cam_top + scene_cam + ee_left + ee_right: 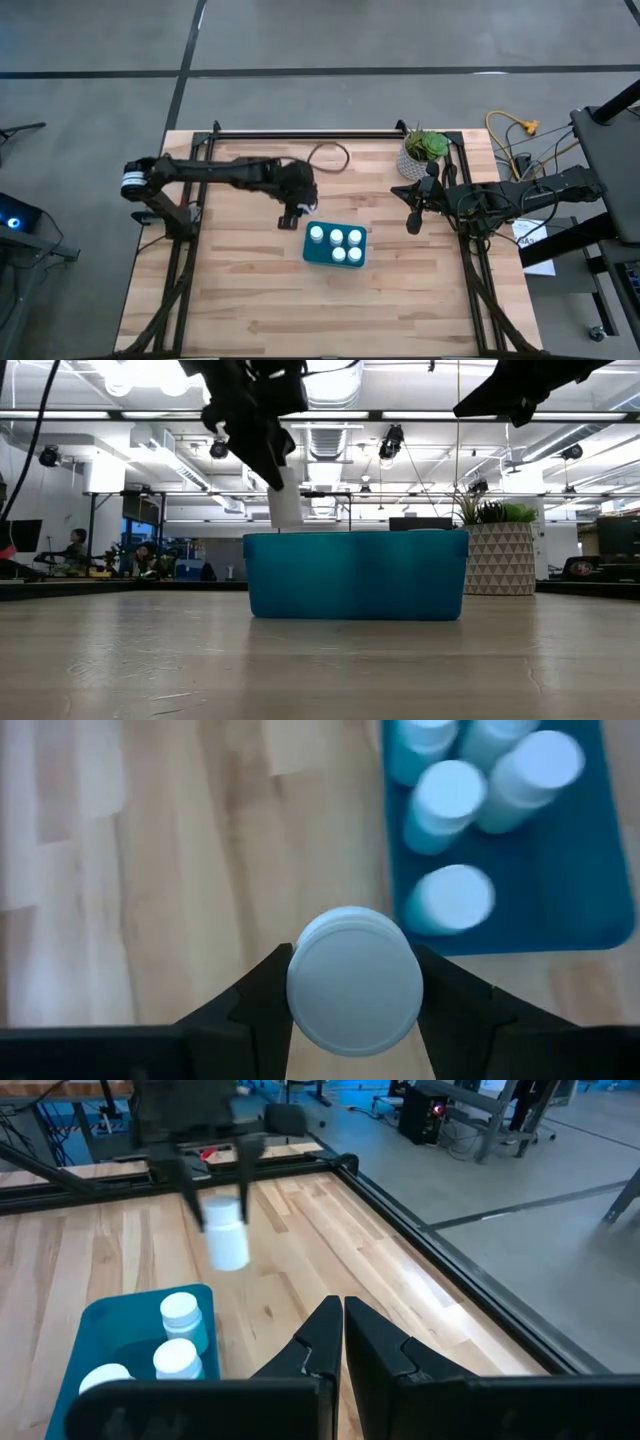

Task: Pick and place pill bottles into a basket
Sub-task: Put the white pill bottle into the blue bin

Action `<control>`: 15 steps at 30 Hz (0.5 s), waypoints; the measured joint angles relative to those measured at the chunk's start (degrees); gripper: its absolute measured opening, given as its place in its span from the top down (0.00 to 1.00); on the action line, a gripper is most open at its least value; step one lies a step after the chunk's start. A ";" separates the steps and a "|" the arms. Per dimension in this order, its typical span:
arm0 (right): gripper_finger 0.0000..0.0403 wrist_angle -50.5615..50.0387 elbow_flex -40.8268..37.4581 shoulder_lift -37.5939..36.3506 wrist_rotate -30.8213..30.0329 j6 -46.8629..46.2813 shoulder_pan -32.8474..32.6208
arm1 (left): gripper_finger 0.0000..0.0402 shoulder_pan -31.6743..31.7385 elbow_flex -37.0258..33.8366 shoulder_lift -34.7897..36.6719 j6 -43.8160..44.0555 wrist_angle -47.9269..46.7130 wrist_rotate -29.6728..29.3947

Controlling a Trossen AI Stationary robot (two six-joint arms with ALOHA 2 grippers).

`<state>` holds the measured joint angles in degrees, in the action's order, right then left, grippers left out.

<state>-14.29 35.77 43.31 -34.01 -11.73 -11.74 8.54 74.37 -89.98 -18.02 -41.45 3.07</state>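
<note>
The left gripper (355,995), jaws pinching an upright pill bottle (354,980), hangs just outside the basket (311,253) holding five bottles, while the right gripper (343,1345), jaws pressed together, waits well apart.

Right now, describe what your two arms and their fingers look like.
Both arms are dark, jointed and slim. The left arm has a white band with markings near its base. The left gripper and right gripper each have two black, angular, tapering fingers.
</note>
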 joint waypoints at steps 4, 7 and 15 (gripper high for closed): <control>0.98 0.00 -0.02 0.00 -0.01 -0.12 0.01 | 0.61 -4.43 0.00 0.05 1.71 -0.29 -2.32; 0.98 0.01 -0.02 0.00 -0.01 -0.15 0.00 | 0.61 -7.57 0.00 -0.03 2.77 -0.37 -2.89; 0.98 0.01 -0.02 0.00 -0.01 -0.31 0.01 | 0.62 -14.13 0.00 -0.26 5.94 -0.61 -8.01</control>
<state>-14.28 35.75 43.31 -34.02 -12.03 -11.73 -5.59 74.37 -90.24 -12.08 -42.06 -4.93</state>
